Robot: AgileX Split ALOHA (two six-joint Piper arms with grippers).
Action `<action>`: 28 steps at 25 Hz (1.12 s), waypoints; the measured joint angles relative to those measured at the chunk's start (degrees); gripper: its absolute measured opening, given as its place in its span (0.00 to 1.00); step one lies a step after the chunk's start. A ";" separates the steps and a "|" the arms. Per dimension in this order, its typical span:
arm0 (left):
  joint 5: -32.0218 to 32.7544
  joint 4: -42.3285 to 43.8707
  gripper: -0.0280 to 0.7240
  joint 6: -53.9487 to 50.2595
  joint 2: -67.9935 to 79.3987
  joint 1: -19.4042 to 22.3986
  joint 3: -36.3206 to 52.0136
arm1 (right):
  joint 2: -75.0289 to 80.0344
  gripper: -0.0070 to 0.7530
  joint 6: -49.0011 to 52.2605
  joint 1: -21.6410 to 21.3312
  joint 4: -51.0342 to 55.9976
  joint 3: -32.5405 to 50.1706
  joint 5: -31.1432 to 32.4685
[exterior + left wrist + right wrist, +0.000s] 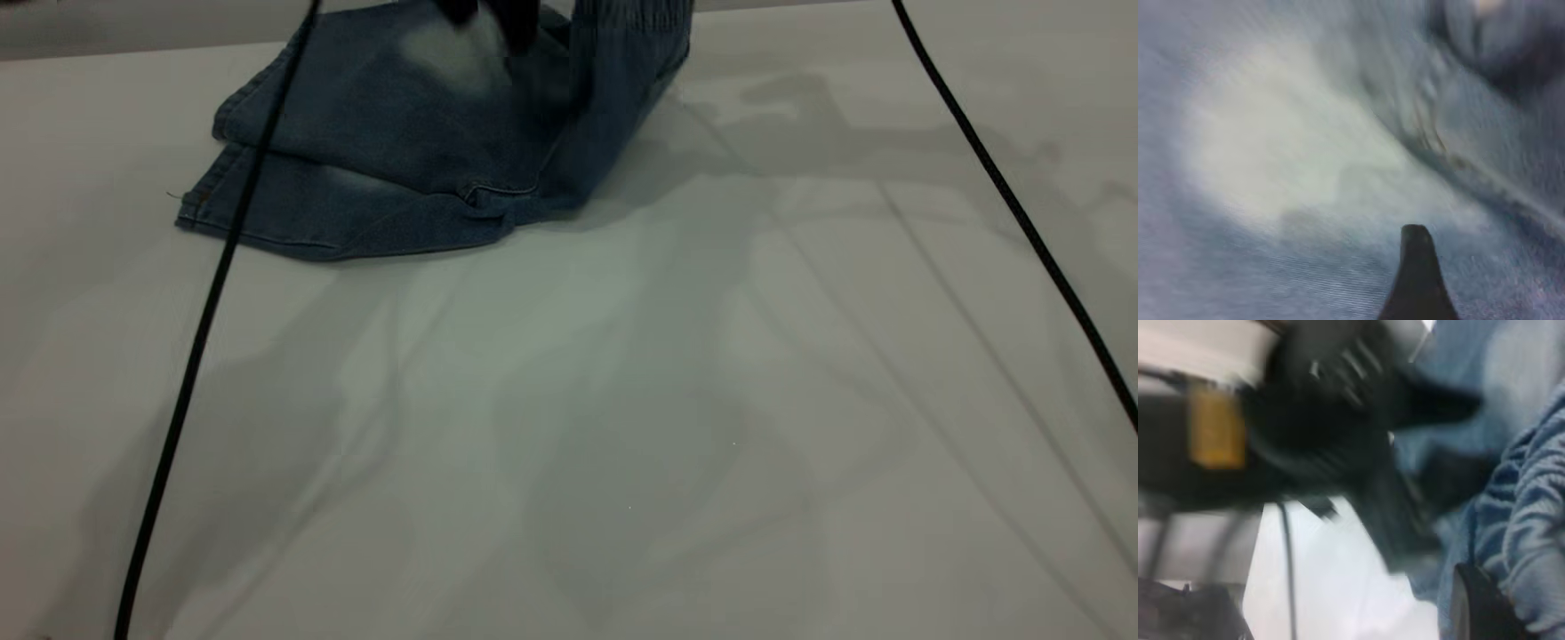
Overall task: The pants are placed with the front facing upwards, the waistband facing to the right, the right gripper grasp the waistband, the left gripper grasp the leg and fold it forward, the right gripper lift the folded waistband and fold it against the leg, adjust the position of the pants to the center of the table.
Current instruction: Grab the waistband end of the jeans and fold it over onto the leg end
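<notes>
The blue denim pants [382, 151] lie folded at the far side of the table [622, 400], legs stacked toward the left. Their ruched waistband [633, 22] is lifted off the table at the pants' right end. In the right wrist view one finger [1478, 607] of my right gripper presses against the gathered waistband [1531, 520], shut on it; that gripper is out of the exterior view. My left gripper [493, 18] hovers over a pale faded patch [1285, 140], jaws apart, holding nothing; only one finger [1417, 267] shows in its own view.
Two thin black cables hang across the exterior view, one at the left [204, 338] and one at the right [1013, 204]. The left arm's black body [1358, 400] with a yellow label [1217, 427] sits close beside the raised waistband.
</notes>
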 joint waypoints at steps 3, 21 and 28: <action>0.59 0.15 0.67 -0.50 -0.52 2.05 -0.05 | 0.04 0.16 0.02 0.00 0.35 0.00 0.00; 0.53 0.31 0.67 -3.65 -0.46 7.85 5.83 | -0.01 0.16 0.22 -0.11 0.45 0.00 -0.48; 0.60 0.41 0.67 -3.65 -0.26 7.94 9.30 | -0.01 0.16 0.22 -0.11 0.45 0.00 1.05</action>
